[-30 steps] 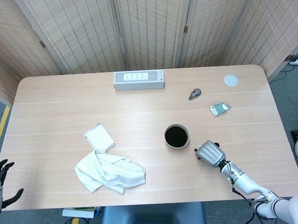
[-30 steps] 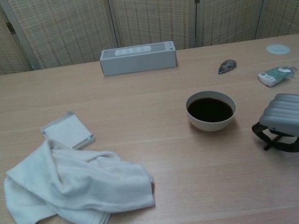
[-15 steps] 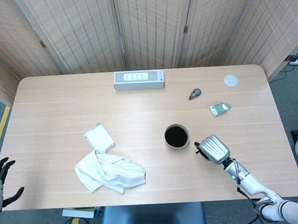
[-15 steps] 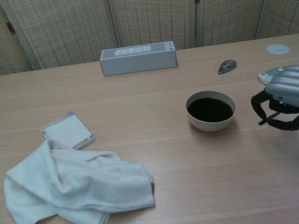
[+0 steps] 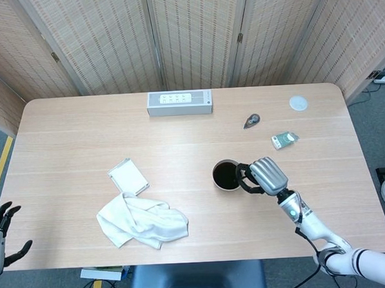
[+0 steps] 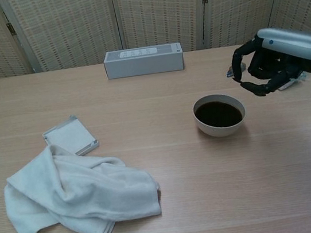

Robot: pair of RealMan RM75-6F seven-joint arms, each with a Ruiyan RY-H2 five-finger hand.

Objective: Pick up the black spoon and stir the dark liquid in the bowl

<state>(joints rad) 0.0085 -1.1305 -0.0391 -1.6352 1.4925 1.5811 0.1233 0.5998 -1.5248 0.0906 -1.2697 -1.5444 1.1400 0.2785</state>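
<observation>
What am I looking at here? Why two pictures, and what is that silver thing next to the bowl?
It is a two-armed robot at a table, seen by its own cameras: one at head height looking down, one at chest height looking across. The silver thing is its right hand, raised beside the bowl of dark liquid, fingers curled; whether it holds the black spoon I cannot tell. Its left hand hangs off the table's edge, holding nothing. Also there: a white cloth, a white box and small packets.

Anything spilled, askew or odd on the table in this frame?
No spill shows around the bowl. The white towel lies crumpled near the front edge. The right hand hangs by the bowl's rim with fingers curled; no spoon is clearly visible in it.
</observation>
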